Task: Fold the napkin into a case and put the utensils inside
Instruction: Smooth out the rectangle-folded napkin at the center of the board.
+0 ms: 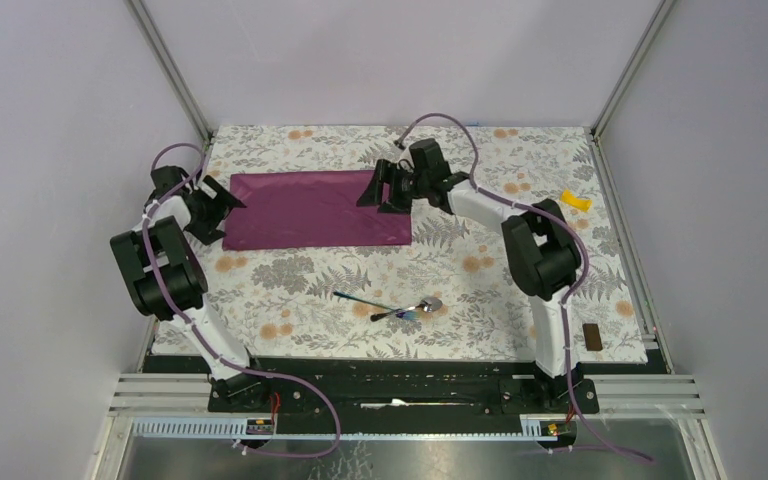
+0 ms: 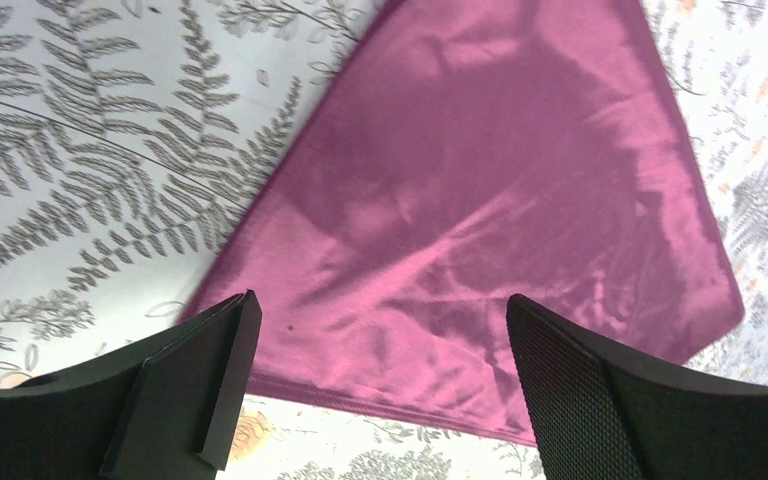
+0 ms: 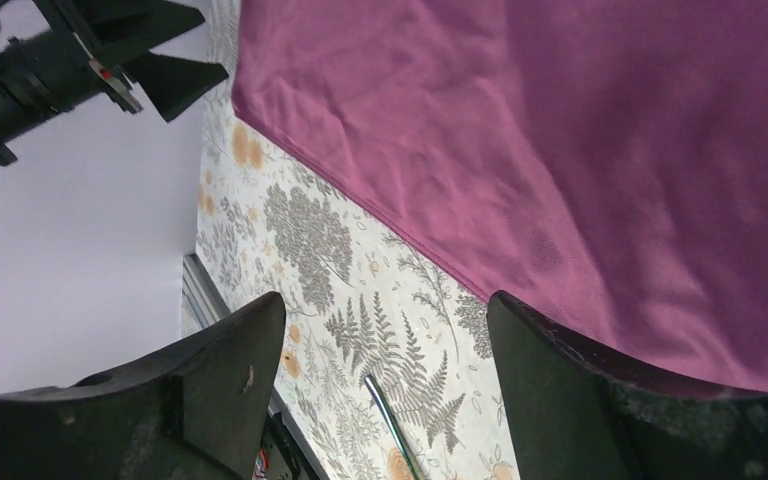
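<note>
The dark purple napkin [image 1: 315,210] lies flat at the back of the table as a broad rectangle, not a narrow case. My left gripper [image 1: 232,206] hangs open at its left end; the cloth [image 2: 480,200] shows between the spread fingers [image 2: 210,380], untouched. My right gripper [image 1: 370,192] is open over the napkin's right part, with nothing between its fingers [image 3: 550,380] and the cloth's edge [image 3: 560,150] under it. The utensils lie crossed on the tablecloth nearer the front: a silver spoon [image 1: 418,307] and a thin bluish one [image 1: 358,298], whose tip [image 3: 392,420] shows in the right wrist view.
A floral tablecloth [image 1: 290,300] covers the table. A small yellow piece [image 1: 576,201] lies at the right edge and a small brown block [image 1: 591,336] at the front right. Frame posts rise at the back corners. The left gripper [image 3: 150,60] shows in the right wrist view.
</note>
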You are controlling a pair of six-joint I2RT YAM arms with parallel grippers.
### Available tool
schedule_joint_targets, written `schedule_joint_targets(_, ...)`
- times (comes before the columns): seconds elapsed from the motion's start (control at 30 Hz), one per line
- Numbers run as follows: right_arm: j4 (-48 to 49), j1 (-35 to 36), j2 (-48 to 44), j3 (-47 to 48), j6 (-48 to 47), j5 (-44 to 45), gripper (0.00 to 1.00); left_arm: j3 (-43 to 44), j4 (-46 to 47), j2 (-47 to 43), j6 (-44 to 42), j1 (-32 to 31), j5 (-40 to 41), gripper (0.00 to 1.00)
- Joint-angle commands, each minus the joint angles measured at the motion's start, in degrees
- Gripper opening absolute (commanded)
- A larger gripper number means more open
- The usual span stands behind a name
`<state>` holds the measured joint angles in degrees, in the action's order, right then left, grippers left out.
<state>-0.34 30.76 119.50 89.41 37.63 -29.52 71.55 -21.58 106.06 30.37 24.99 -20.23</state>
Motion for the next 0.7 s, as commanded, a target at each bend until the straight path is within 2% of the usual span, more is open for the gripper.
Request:
schedule_joint_targets(0.0, 4.4, 0.6, 5.0, 0.8, -1.6, -7.0, 0.81, 2.1, 0.9, 2.6, -2.2, 0.8, 3.0, 0.99)
schedule_joint_targets(0.17, 4.1, 0.1, 5.3, -5.6, -1.6, -0.9, 0.8, 2.4, -0.3, 5.1, -2.5, 0.8, 6.6, 0.99)
schedule_joint_targets(0.27, 3.9, 0.2, 4.8, -8.1, -3.7, 2.6, 0.8, 3.2, -0.6, 5.3, -2.8, 0.7, 6.1, 0.99)
schedule_joint_targets(0.37, 0.8, 0.2, 4.7, -4.9, -7.7, 2.9, 0.82, 5.4, -1.0, 2.4, -2.2, -0.3, 4.7, 0.99)
schedule_joint_targets(0.43, -1.2, 0.1, 4.0, -2.3, -9.2, 3.5, 0.87, 7.0, 0.8, 0.5, 0.1, -0.8, 1.0, 0.99)
schedule_joint_targets(0.53, -1.2, 0.2, 4.5, 2.7, -9.6, 3.8, 0.9, 8.0, 7.8, 0.0, 5.7, -1.9, -5.6, 0.99)
schedule_joint_targets(0.67, 1.4, -0.6, 10.4, 12.9, -5.8, 2.2, 0.93, 7.9, 24.0, 4.2, 13.6, -4.6, -10.4, 0.99)
